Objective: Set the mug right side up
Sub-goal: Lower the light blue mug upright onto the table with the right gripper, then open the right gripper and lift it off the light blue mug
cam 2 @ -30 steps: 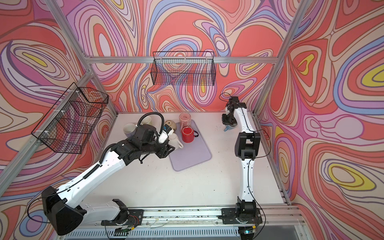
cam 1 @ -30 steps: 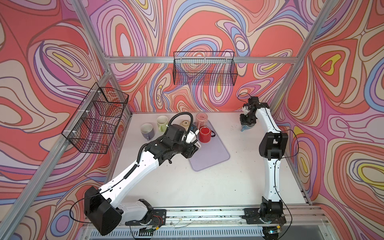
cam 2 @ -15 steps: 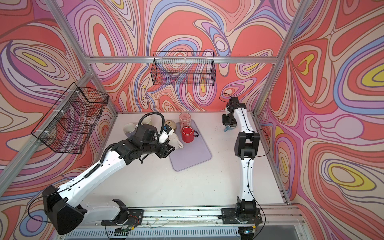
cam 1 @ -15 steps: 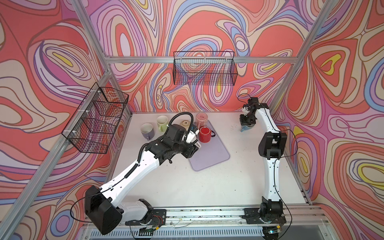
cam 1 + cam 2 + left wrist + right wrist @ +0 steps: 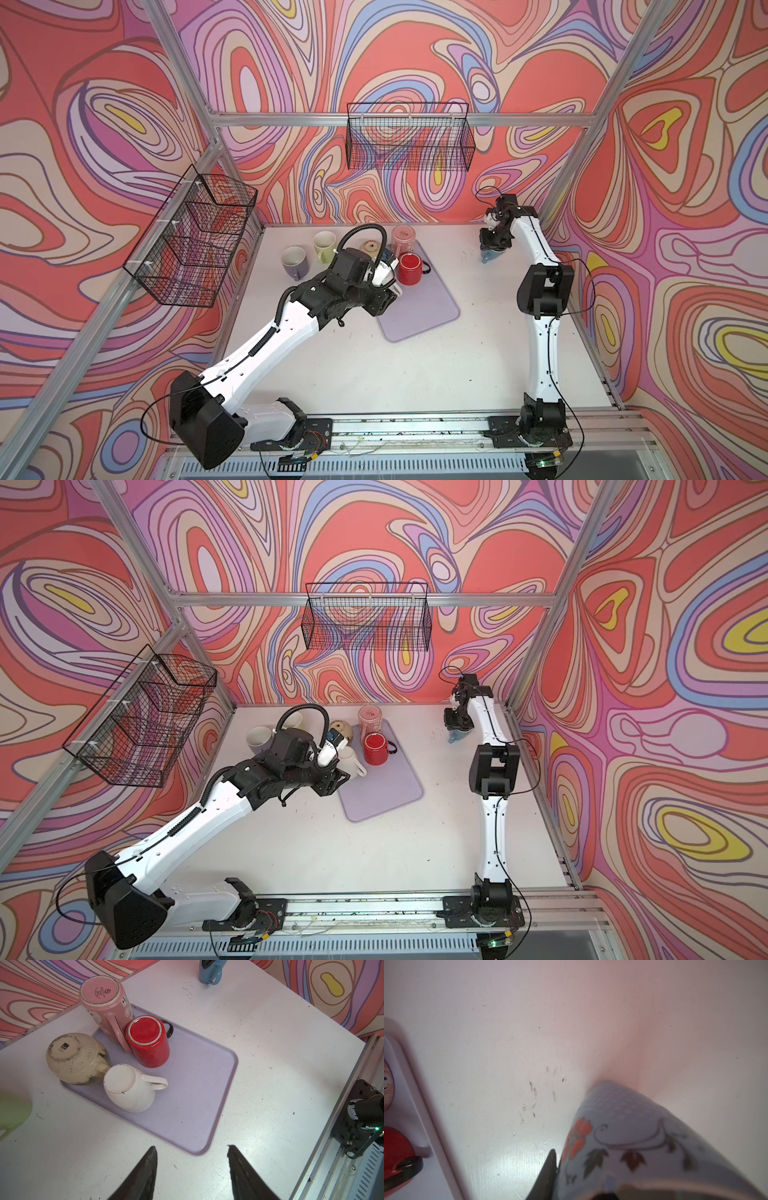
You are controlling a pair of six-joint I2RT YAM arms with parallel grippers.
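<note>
Logging no arm shift since a second ago: right gripper (image 5: pixel 492 250) sits astride the rim of the blue mug (image 5: pixel 643 1136), mouth-up on the table (image 5: pixel 415 365) near the back-right corner, pinching or freed I cannot tell; left gripper (image 5: pixel 191 1169) spread; only release seems left.

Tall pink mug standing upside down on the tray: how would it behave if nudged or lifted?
The pink mug looks tall and narrow, so a high push would probably tip it, perhaps onto the red mug beside its handle. Its glossy glaze may slip; ceramic, likely fragile.
</note>
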